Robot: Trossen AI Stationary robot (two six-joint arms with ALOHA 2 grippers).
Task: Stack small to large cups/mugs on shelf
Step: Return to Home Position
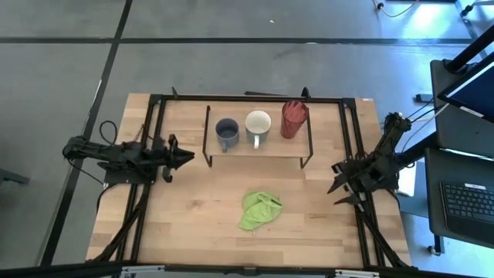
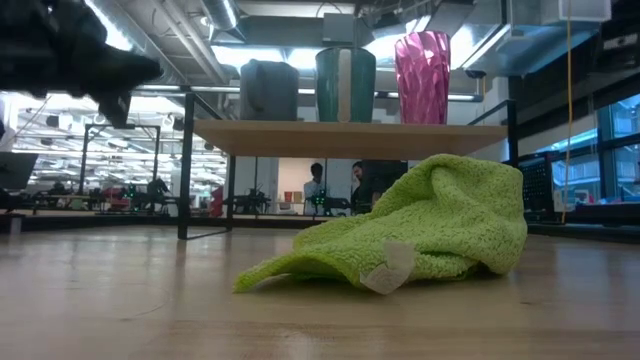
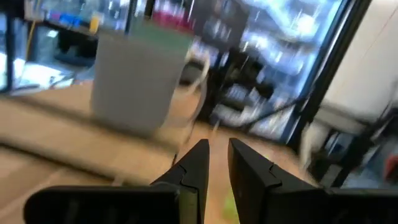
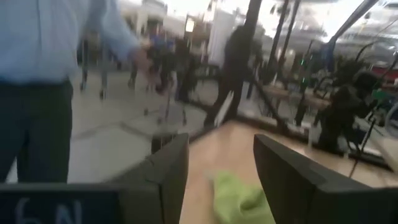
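Left claw, pressed nearly together and empty, near the counter's left edge. Right claw, spread and empty, near its right edge. Toward the back edge, the shelf holds blue mug, white mug and red tumbler. Placing seems done; next, the arms need only retreat clear of it.

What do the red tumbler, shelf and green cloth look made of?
Red tumbler: probably translucent plastic or glass, light glows through its faceted wall. Shelf: pale wood board on thin black metal rods. Green cloth: fuzzy terry or microfibre, slumped in folds.
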